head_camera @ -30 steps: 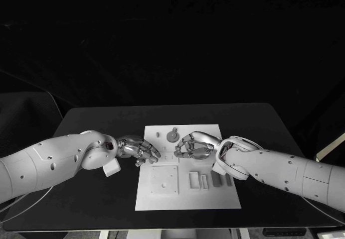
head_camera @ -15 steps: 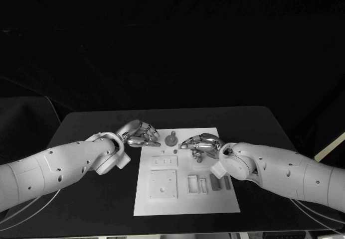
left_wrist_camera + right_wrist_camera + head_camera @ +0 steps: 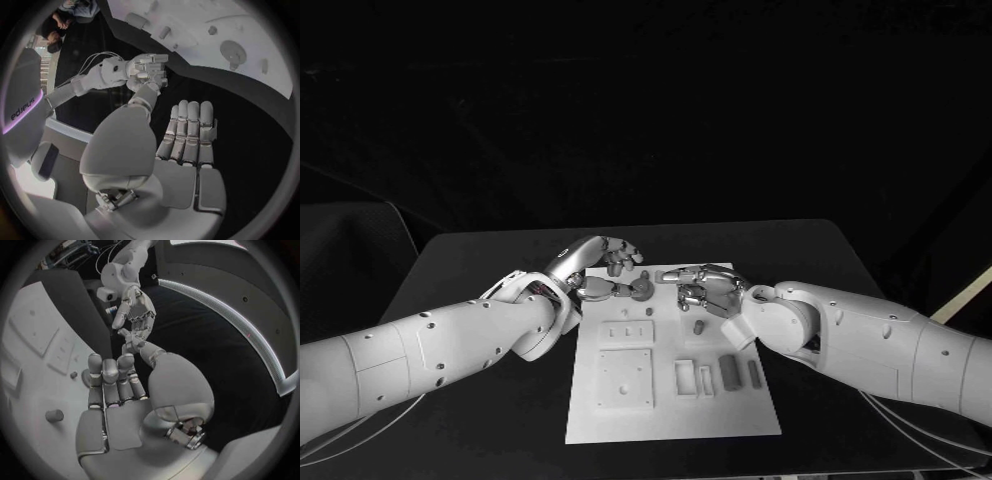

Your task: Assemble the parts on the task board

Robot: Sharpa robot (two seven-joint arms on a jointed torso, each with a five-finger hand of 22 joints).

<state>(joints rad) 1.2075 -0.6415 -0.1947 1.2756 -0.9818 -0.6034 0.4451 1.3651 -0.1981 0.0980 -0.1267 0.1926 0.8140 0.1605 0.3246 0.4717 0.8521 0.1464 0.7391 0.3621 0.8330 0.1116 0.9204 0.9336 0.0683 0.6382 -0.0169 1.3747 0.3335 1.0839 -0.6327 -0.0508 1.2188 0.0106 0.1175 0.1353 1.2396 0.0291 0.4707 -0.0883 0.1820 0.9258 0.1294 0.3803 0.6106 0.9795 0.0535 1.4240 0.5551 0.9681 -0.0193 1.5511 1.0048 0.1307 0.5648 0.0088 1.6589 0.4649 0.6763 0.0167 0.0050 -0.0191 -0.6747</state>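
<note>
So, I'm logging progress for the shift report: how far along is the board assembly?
Early, it seems. Nothing looks assembled: grey parts lie loose on the task board, and a small peg sits alone. Neither the left hand nor the right hand holds a part; both hover near the board's far end. Picking and fitting remain.

White task board [image 3: 675,400] with grey parts [image 3: 730,374] on black bench [image 3: 488,250]; silver left hand [image 3: 600,268] and right hand [image 3: 705,290], white arms [image 3: 430,350].

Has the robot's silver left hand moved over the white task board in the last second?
Yes. The silver left hand moved toward the far edge of the white task board.
</note>
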